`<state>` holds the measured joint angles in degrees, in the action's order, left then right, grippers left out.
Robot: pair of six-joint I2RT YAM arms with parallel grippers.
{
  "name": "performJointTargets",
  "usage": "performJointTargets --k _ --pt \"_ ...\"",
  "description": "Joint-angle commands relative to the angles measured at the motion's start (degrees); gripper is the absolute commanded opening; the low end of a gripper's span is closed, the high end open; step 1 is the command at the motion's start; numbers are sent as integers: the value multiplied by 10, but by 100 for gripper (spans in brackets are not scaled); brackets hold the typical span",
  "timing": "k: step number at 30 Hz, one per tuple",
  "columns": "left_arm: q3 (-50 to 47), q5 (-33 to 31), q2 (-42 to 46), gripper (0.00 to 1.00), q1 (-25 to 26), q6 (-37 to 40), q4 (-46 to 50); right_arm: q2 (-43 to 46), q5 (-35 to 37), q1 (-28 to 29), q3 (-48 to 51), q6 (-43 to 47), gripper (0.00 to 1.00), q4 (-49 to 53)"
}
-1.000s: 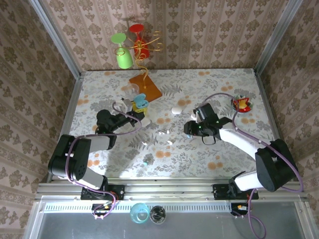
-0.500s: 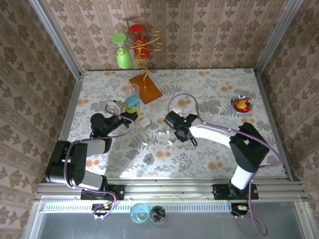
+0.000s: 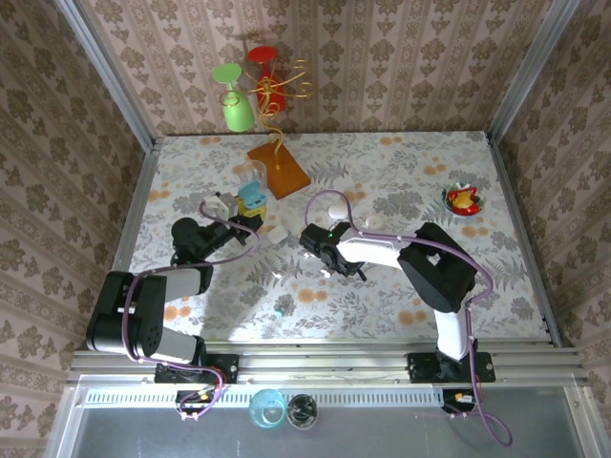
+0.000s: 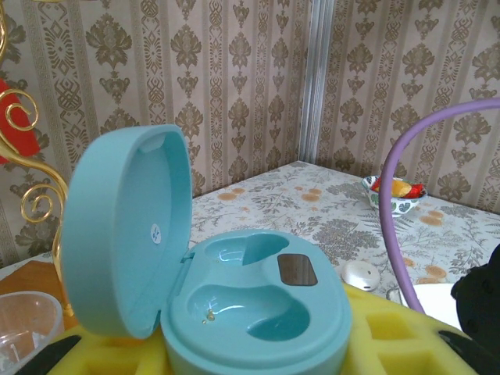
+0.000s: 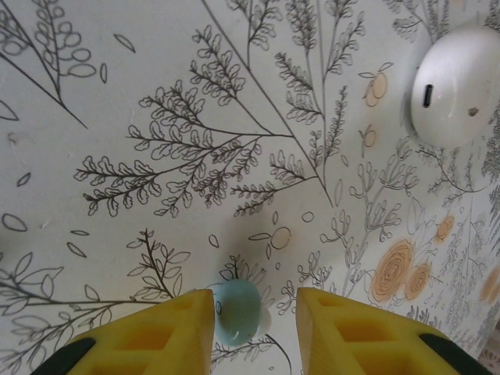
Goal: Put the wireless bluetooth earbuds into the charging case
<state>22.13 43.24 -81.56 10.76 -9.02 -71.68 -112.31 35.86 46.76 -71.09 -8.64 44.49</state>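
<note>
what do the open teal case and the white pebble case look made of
Teal charging case: looks like moulded plastic, smooth and semi-glossy, with soft highlights on lid and wells. White pebble-shaped case: probably hard plastic too, satin finish, smooth rounded shell with a small port slot.

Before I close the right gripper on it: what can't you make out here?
- Right wrist: whether the fingers already touch the earbud; its outline is blurred this close.
- Top external: that same earbud, hidden beneath the right gripper.
- Left wrist: the base of the teal charging case, cut off by the bottom edge.
</note>
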Motion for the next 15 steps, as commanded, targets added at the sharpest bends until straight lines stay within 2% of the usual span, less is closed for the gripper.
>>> performJointTargets --k 1,15 --pt "-2 8 15 35 -5 1 -20 -11 27 2 -14 1 32 18" --pt "-5 10 16 35 -5 3 -20 -31 21 2 -16 -3 28 28"
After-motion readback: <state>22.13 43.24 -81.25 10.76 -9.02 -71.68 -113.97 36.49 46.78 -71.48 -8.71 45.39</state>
